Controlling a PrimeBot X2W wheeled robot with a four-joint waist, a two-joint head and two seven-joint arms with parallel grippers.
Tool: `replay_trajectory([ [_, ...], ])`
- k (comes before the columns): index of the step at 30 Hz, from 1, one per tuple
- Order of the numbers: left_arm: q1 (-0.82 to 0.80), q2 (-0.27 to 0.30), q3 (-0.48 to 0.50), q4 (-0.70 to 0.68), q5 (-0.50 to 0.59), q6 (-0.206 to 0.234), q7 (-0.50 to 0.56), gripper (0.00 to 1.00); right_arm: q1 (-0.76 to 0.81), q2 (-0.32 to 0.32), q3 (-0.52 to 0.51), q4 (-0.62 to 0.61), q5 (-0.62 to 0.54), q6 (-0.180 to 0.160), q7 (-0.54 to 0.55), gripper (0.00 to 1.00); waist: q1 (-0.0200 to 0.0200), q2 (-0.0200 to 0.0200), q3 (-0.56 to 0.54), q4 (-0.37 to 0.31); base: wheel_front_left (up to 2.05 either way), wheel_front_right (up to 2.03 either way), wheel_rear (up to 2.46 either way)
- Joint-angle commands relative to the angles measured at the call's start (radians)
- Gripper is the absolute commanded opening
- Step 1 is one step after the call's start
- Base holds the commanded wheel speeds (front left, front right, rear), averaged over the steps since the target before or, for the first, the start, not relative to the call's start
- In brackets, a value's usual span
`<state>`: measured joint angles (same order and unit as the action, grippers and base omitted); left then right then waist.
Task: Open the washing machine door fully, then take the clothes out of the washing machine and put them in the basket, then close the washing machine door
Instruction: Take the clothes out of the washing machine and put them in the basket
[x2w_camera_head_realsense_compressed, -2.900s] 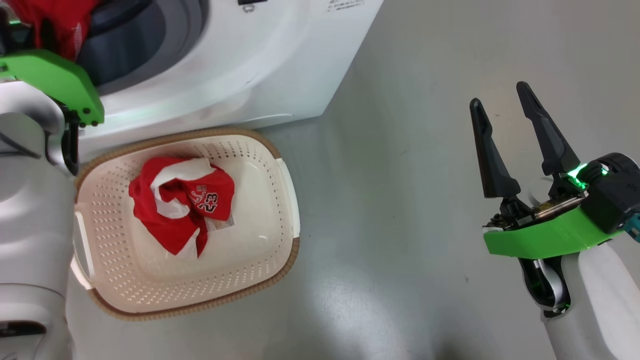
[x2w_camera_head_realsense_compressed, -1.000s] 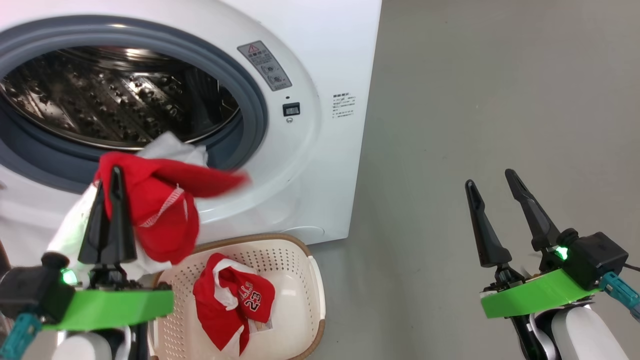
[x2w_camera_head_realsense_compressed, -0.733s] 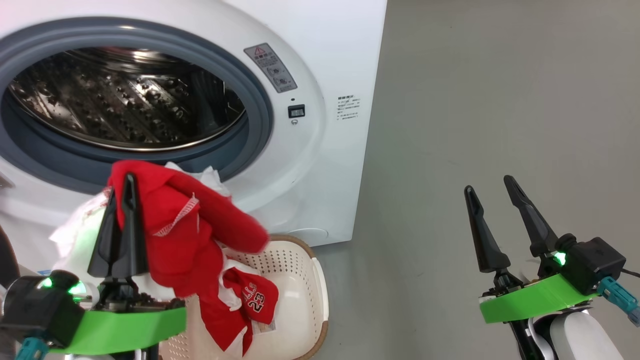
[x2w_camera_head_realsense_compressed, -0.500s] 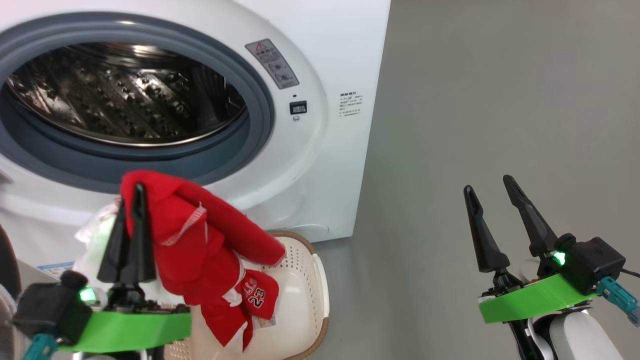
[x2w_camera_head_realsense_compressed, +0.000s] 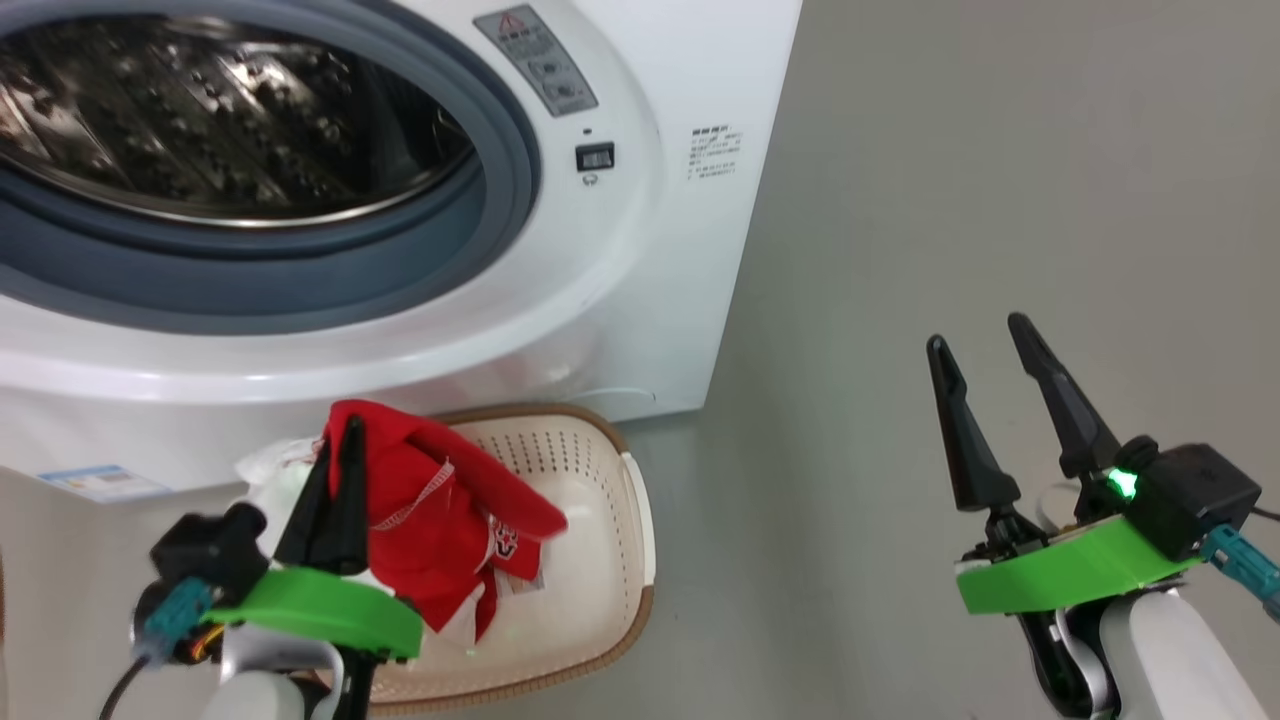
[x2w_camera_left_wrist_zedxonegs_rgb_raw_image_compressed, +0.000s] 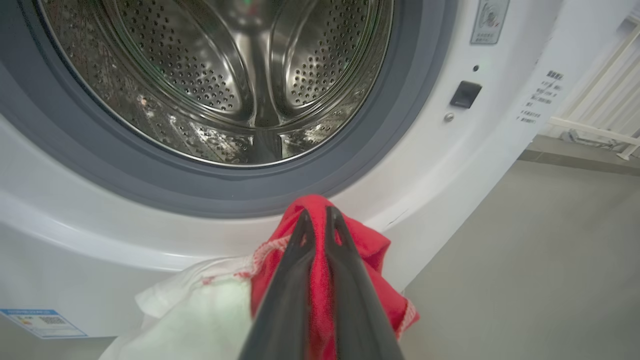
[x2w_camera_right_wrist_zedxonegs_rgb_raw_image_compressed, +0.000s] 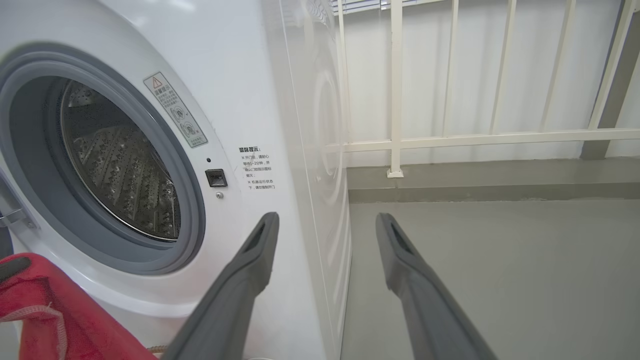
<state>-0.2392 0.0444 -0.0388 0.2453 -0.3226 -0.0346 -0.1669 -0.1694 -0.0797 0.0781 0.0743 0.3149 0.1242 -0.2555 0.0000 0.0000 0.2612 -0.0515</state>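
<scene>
The white washing machine (x2w_camera_head_realsense_compressed: 620, 270) stands with its steel drum (x2w_camera_left_wrist_zedxonegs_rgb_raw_image_compressed: 225, 75) showing inside the grey ring; its door is out of view. My left gripper (x2w_camera_head_realsense_compressed: 340, 440) is shut on a red garment (x2w_camera_head_realsense_compressed: 440, 510) with a white garment (x2w_camera_head_realsense_compressed: 270, 470) bunched beside it. They hang over the left part of the cream basket (x2w_camera_head_realsense_compressed: 600, 480). The red number jersey (x2w_camera_head_realsense_compressed: 510, 550) lies in the basket, mostly covered by the held cloth. In the left wrist view the left gripper (x2w_camera_left_wrist_zedxonegs_rgb_raw_image_compressed: 318, 214) pinches the red garment (x2w_camera_left_wrist_zedxonegs_rgb_raw_image_compressed: 372, 245). My right gripper (x2w_camera_head_realsense_compressed: 978, 335) stands open over bare floor, also open as the right gripper (x2w_camera_right_wrist_zedxonegs_rgb_raw_image_compressed: 326, 220).
The basket sits on the grey floor (x2w_camera_head_realsense_compressed: 950, 150) right against the washer's front. A white railing (x2w_camera_right_wrist_zedxonegs_rgb_raw_image_compressed: 395, 90) and a low kerb run behind the machine on the right. A blue sticker (x2w_camera_head_realsense_compressed: 100, 483) marks the washer's lower left.
My left gripper has carried the red and white garments from the drum mouth to over the basket. The head camera has tilted down. The right gripper has stayed open.
</scene>
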Motion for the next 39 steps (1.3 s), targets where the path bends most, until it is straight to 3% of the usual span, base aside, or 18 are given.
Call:
replay_trajectory([
  [1,-0.046,0.009,0.024,0.018,-0.006,0.001,0.007,0.00,-0.030,-0.008,0.023,-0.030,0.003,0.007,-0.006,1.00,0.0000,0.0000,0.049,-0.006,0.00,0.00,0.00],
  [12,-0.262,0.021,0.023,0.512,-0.053,-0.044,-0.020,0.00,-0.093,-0.013,0.045,-0.041,0.006,0.007,-0.006,1.00,0.0000,0.0000,0.163,-0.053,0.00,0.00,0.00],
  [19,-0.376,0.019,0.018,0.746,-0.073,-0.054,-0.007,0.00,-0.109,-0.016,0.046,-0.045,0.005,0.007,-0.006,1.00,0.0000,0.0000,0.209,-0.071,0.00,0.00,0.00],
  [31,-0.515,0.023,0.001,0.991,-0.105,-0.076,0.037,0.01,-0.157,-0.008,0.058,-0.060,0.007,0.007,-0.006,1.00,0.0000,0.0000,0.309,-0.101,0.00,0.00,0.00],
  [32,-0.520,0.024,-0.001,0.999,-0.105,-0.077,0.039,0.11,-0.160,-0.007,0.060,-0.059,0.007,0.007,-0.006,1.00,0.0000,0.0000,0.316,-0.103,0.00,0.00,0.00],
  [35,-0.532,0.026,-0.008,1.015,-0.105,-0.078,0.046,0.15,-0.164,-0.005,0.061,-0.056,0.007,0.007,-0.006,1.00,0.0000,0.0000,0.328,-0.103,0.00,0.00,0.00],
  [37,-0.539,0.026,-0.017,1.026,-0.103,-0.079,0.055,0.27,-0.167,-0.004,0.061,-0.054,0.005,0.007,-0.006,1.00,0.0000,0.0000,0.332,-0.101,0.00,0.00,0.00],
  [38,-0.540,0.027,-0.017,1.028,-0.104,-0.078,0.053,0.40,-0.168,-0.003,0.062,-0.052,0.005,0.007,-0.006,1.00,0.0000,0.0000,0.331,-0.101,0.00,0.00,0.00],
  [39,-0.542,0.027,-0.019,1.029,-0.103,-0.078,0.046,0.76,-0.170,-0.003,0.063,-0.050,0.004,0.007,-0.006,1.00,0.0000,0.0000,0.329,-0.101,0.00,0.00,0.00],
])
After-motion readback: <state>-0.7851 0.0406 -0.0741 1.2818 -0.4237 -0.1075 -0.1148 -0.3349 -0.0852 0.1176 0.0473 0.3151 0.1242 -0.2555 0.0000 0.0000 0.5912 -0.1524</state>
